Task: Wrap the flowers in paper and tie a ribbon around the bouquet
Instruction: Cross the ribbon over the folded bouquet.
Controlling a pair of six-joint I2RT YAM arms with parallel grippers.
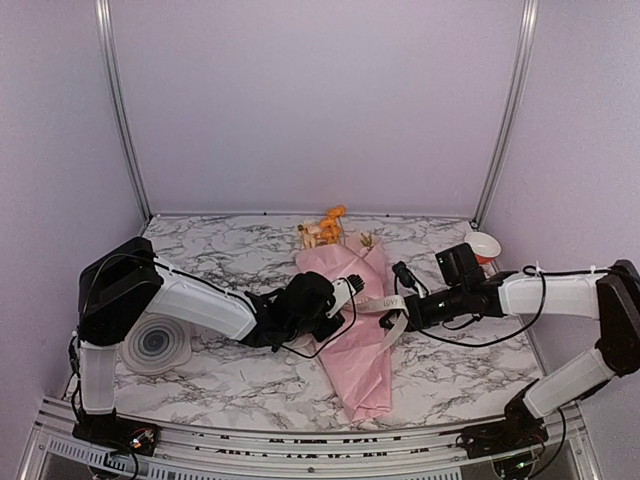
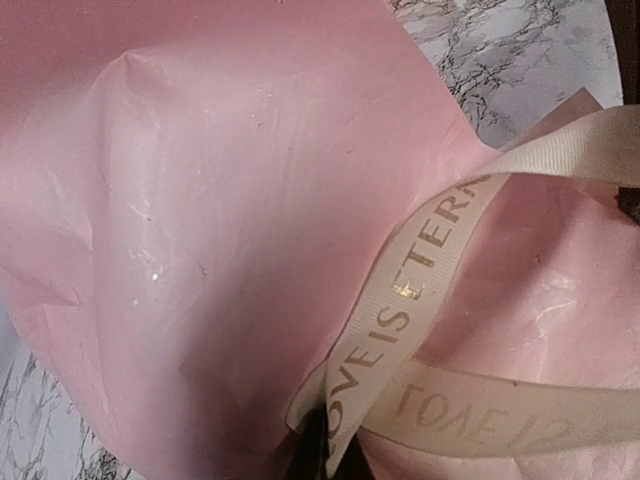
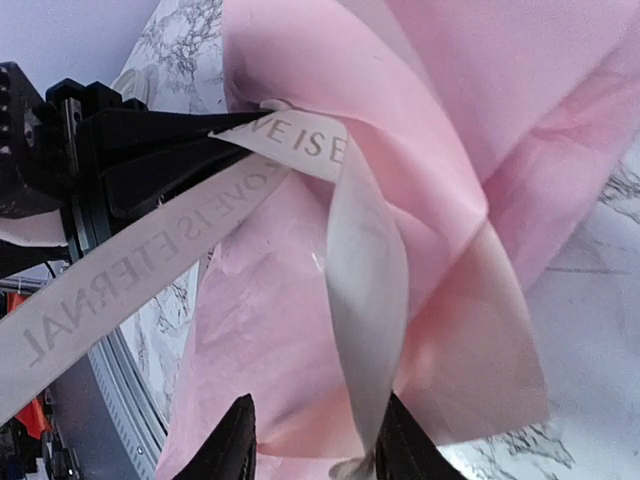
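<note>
While the left end effector [image 3: 235,140] clamps the long cream printed ribbon [image 3: 140,275], the right end effector [image 3: 315,445] stands parted around its loose strand, beside the pink paper-cone bouquet [image 1: 362,345] lying on the grey-veined marble bench [image 1: 230,250] between plain lilac walls [image 1: 320,100].

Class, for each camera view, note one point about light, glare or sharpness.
Top external view: even, soft light, with only faint shadows on the marble table. Left wrist view: the ribbon lettering is crisp, and there are small glare specks on the paper. Right wrist view: the right gripper fingertips are dark silhouettes.
</note>
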